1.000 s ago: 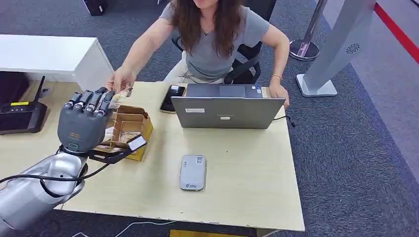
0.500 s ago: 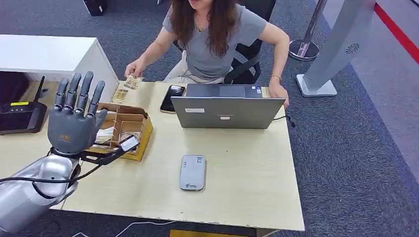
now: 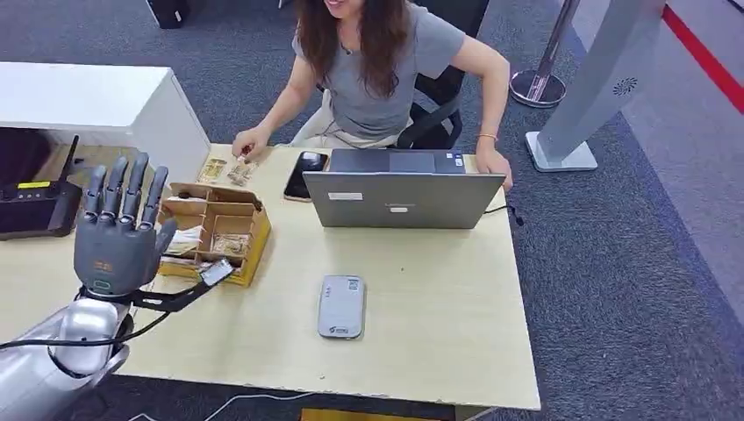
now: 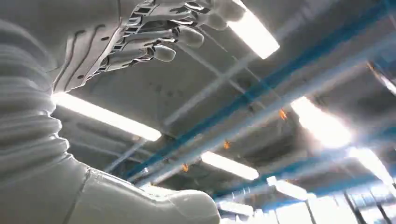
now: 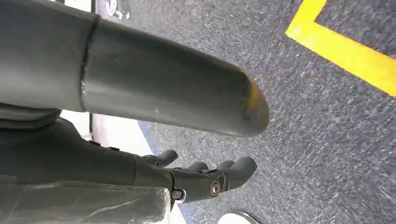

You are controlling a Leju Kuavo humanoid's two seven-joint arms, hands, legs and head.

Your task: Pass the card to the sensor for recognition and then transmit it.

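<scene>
My left hand (image 3: pixel 116 232) is raised above the table's left side, fingers spread upward and nothing in it; in the left wrist view its fingers (image 4: pixel 159 32) stand empty against the ceiling. A person's hand (image 3: pixel 250 140) rests at the far edge of the table on a small card (image 3: pixel 240 169), and a second card (image 3: pixel 211 170) lies beside it. The grey card sensor (image 3: pixel 342 306) lies flat near the front middle of the table. My right hand (image 5: pixel 205 179) hangs over the carpet, fingers loose and empty.
A cardboard box (image 3: pixel 219 230) with compartments of cards stands just right of my left hand. A grey laptop (image 3: pixel 404 197) and a black phone (image 3: pixel 304 174) sit at the far side. A black router (image 3: pixel 39 206) is at the left. The wooden table (image 3: pixel 439 298) is bare right of the sensor.
The person took the card from my left hand's fingertips and set it on the table. My left hand straightened its fingers, then drew back and down to the left.
</scene>
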